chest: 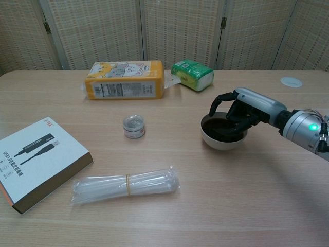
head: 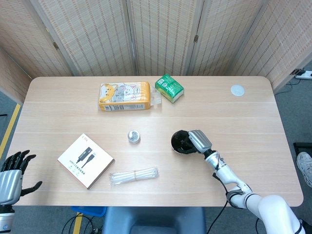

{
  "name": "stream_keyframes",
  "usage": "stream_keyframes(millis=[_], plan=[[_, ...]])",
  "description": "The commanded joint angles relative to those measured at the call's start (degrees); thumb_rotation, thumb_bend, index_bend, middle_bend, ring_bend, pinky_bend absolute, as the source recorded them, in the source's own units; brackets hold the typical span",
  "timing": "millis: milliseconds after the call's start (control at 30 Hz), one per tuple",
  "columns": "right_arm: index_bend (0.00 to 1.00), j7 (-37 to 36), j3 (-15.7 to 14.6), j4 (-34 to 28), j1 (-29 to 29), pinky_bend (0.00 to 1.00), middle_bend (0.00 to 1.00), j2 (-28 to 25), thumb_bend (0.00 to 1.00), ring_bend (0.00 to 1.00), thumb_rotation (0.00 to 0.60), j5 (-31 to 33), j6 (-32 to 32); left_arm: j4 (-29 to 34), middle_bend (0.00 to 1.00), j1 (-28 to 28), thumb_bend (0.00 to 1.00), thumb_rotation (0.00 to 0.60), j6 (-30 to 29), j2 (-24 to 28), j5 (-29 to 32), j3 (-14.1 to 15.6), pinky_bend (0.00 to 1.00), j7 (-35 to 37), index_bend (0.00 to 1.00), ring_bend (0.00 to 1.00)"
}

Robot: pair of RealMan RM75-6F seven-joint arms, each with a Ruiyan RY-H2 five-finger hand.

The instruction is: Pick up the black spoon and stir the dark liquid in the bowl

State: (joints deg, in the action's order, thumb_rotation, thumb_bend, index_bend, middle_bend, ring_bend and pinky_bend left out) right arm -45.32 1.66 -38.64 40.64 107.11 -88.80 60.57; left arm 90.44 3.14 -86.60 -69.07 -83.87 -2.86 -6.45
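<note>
Seen from the head view: bowl (head: 181, 143) right of the table's (head: 273, 161) middle, somewhat nearer the front edge than the back. Right hand (head: 199, 141) laid over the bowl's right rim, arm reaching in from the front right corner. Left hand (head: 10, 176) off the table past the front left corner — fingers spread, holding nothing. Toward the back edge, a yellow tissue pack (head: 125, 96) and a green packet (head: 169, 87) just beside it; a white disc (head: 237, 89) near the back right corner. Small tin (head: 133, 136) left of the bowl, a white box (head: 86, 160) and a clear-wrapped bundle (head: 134, 175) along the front left.

Seen from the chest view: dark liquid (chest: 220, 128) filling the bowl, open to view on its left half. Dark fingers (chest: 222, 103) curled down over the right rim and the liquid — cannot tell whether closed on anything. Black spoon not made out apart from the dark fingers and liquid, so no telling where in the bowl or hand, nor which way its long axis points.
</note>
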Motion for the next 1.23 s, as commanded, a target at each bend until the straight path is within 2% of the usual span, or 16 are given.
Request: stream_keyframes(millis=[33, 267, 333, 400, 500, 533, 567, 633, 667, 733, 767, 800, 900, 1033, 1233], plan=[[0.22, 1.03, 0.09, -1.63, -0.83, 1.00, 1.00, -1.16, 0.05, 1.00, 0.600, 0.22, 0.80, 0.03, 0.15, 0.17, 0.18, 0.600, 0.13, -0.06, -0.21, 0.00, 0.14, 0.06, 0.23, 0.12], [0.17, 5.65, 0.67, -8.38, -4.14, 1.00, 0.98, -7.09, 0.05, 1.00, 0.600, 0.12, 6.99, 0.13, 0.15, 0.81, 0.18, 0.600, 0.23, 0.18, -0.75, -0.39, 0.14, 0.21, 0.23, 0.12], [0.18, 9.72, 0.63, -11.76, -5.76, 1.00, 0.97, -10.69, 0.08, 1.00, 0.600, 0.08, 9.35, 0.21, 0.15, 1.10, 0.18, 0.600, 0.33, 0.24, -0.86, -0.60, 0.14, 0.27, 0.23, 0.12], [0.21, 15.20, 0.67, -15.16, -7.55, 1.00, 0.93, -14.11, 0.15, 1.00, 0.600, 0.24, 11.83, 0.33, 0.15, 1.31, 0.18, 0.600, 0.46, 0.24, -0.90, -0.70, 0.14, 0.24, 0.23, 0.12], [0.29, 26.51, 1.26, -21.99, -11.82, 0.98, 0.85, -19.57, 0.22, 0.98, 0.600, 2.00, 16.67, 0.99, 0.15, 1.76, 0.18, 0.600, 1.02, 0.14, -0.96, -0.71, 0.14, -0.30, 0.23, 0.12], [0.30, 29.10, 1.24, -24.12, -13.07, 0.95, 0.83, -21.00, 0.22, 0.95, 0.600, 2.78, 17.38, 1.25, 0.15, 1.88, 0.18, 0.600, 1.11, 0.18, -1.09, -0.68, 0.14, -0.46, 0.23, 0.12], [0.30, 31.36, 0.99, -26.62, -14.24, 0.86, 0.77, -22.72, 0.22, 0.86, 0.600, 3.56, 17.61, 1.57, 0.15, 2.04, 0.18, 0.600, 1.20, 0.19, -1.29, -0.68, 0.14, -0.47, 0.23, 0.12], [0.30, 35.95, 0.31, -32.95, -16.79, 0.64, 0.64, -27.08, 0.20, 0.65, 0.600, 5.29, 18.06, 2.05, 0.15, 2.42, 0.18, 0.600, 1.40, 0.09, -1.40, -0.87, 0.14, -0.67, 0.23, 0.12], [0.29, 37.65, 0.09, -35.62, -17.83, 0.49, 0.56, -28.82, 0.18, 0.54, 0.600, 6.09, 18.30, 2.19, 0.15, 2.60, 0.18, 0.600, 1.45, -0.04, -1.47, -0.97, 0.14, -0.88, 0.23, 0.12], [0.23, 41.10, -0.36, -41.32, -20.09, 0.24, 0.44, -32.53, 0.15, 0.38, 0.600, 7.77, 19.11, 2.58, 0.15, 3.09, 0.18, 0.600, 1.69, -0.35, -1.83, -1.08, 0.14, -1.30, 0.23, 0.12], [0.19, 42.32, -0.51, -43.49, -21.01, 0.14, 0.37, -33.92, 0.14, 0.29, 0.600, 8.38, 19.61, 2.77, 0.15, 3.29, 0.18, 0.600, 1.77, -0.46, -2.02, -1.12, 0.14, -1.48, 0.23, 0.12], [0.16, 43.31, -0.64, -45.35, -21.90, 0.09, 0.32, -35.13, 0.13, 0.24, 0.600, 8.71, 20.35, 2.93, 0.15, 3.46, 0.18, 0.600, 1.73, -0.58, -2.21, -1.19, 0.14, -1.69, 0.23, 0.12], [0.13, 45.36, -1.22, -49.35, -24.80, 0.05, 0.22, -38.08, 0.12, 0.15, 0.600, 8.40, 23.58, 3.40, 0.15, 3.81, 0.18, 0.600, 1.23, -1.10, -2.70, -1.50, 0.14, -2.60, 0.23, 0.12], [0.13, 43.72, -2.11, -51.10, -28.65, 0.05, 0.20, -40.40, 0.12, 0.14, 0.600, 6.66, 27.92, 4.67, 0.15, 4.00, 0.18, 0.600, 1.27, -1.26, -2.91, -1.31, 0.14, -4.01, 0.22, 0.12], [0.13, 42.09, -3.36, -48.67, -32.91, 0.05, 0.19, -39.62, 0.12, 0.13, 0.600, 5.37, 30.92, 5.67, 0.15, 4.12, 0.18, 0.600, 0.73, -1.88, -3.11, -1.37, 0.14, -5.42, 0.22, 0.12]])
